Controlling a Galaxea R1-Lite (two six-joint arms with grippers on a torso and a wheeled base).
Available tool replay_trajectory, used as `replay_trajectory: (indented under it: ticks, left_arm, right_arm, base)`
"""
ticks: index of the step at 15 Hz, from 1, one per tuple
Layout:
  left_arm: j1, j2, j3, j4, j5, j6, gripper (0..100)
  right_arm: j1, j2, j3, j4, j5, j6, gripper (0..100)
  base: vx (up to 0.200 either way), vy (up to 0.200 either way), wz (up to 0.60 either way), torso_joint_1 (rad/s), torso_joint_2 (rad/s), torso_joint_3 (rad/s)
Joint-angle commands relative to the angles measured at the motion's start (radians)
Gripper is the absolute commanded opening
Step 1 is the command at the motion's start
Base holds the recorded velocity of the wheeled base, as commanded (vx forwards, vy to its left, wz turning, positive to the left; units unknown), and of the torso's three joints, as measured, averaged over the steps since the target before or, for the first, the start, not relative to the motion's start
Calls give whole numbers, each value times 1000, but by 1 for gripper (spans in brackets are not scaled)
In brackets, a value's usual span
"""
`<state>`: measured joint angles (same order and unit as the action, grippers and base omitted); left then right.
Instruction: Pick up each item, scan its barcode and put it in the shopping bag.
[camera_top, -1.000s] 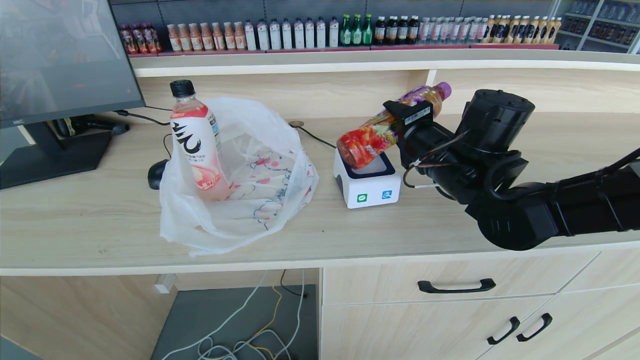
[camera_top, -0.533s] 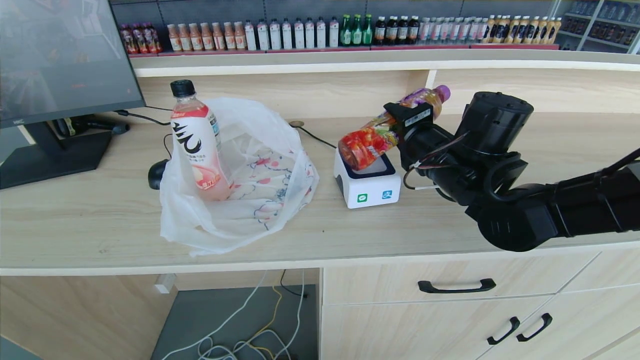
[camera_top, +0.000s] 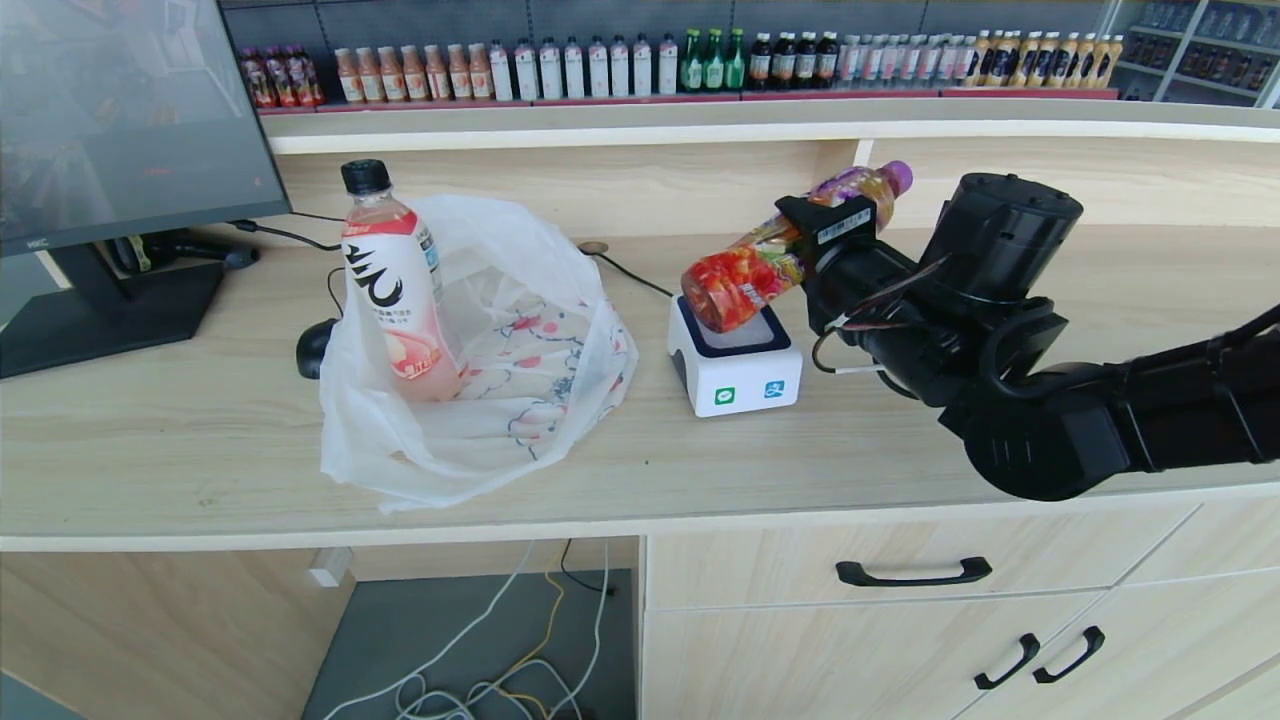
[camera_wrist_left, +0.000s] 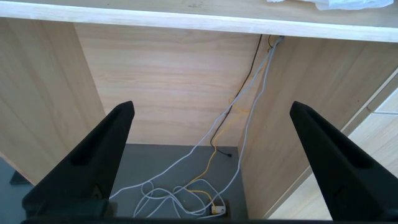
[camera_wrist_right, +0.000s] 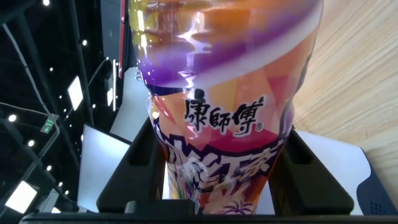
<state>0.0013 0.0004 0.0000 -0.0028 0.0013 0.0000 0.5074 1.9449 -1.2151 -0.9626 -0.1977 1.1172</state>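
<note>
My right gripper (camera_top: 800, 250) is shut on a juice bottle (camera_top: 760, 265) with a red and orange label and a purple cap. It holds the bottle tilted, base down, just above the white scanner box (camera_top: 735, 365) on the counter. Close up, the bottle (camera_wrist_right: 224, 124) sits between the two black fingers (camera_wrist_right: 143, 162) over the scanner's top. A white plastic shopping bag (camera_top: 500, 380) lies open to the left of the scanner, with a pink peach drink bottle (camera_top: 392, 285) standing in it. My left gripper (camera_wrist_left: 211, 162) hangs open below the counter, over the cables.
A monitor (camera_top: 120, 130) on a black stand fills the counter's left end, with a black mouse (camera_top: 312, 348) beside the bag. A raised shelf behind carries a row of drink bottles (camera_top: 680, 65). Drawers (camera_top: 910, 572) sit under the counter at right. Cables (camera_wrist_left: 205, 180) lie on the floor.
My right gripper has shifted slightly right with the juice bottle, still over the scanner. Nothing else has moved.
</note>
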Motion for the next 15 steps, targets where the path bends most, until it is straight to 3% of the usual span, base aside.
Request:
replay_trajectory:
  ticks: [1, 10, 13, 15]
  left_arm:
    - [0, 0, 0, 0, 0, 0, 100]
    - [0, 0, 0, 0, 0, 0, 100]
    - [0, 0, 0, 0, 0, 0, 100]
    - [0, 0, 0, 0, 0, 0, 100]
  right_arm:
    - [0, -17, 0, -1, -3, 0, 0]
    - [23, -204, -3, 51, 4, -123, 0]
    - [83, -270, 22, 51, -6, -240, 0]
    - [108, -299, 58, 42, -3, -399, 0]
  base:
    - [0, 0, 0, 0, 0, 0]
    - [0, 0, 0, 0, 0, 0]
    - [0, 0, 0, 0, 0, 0]
    - [0, 0, 0, 0, 0, 0]
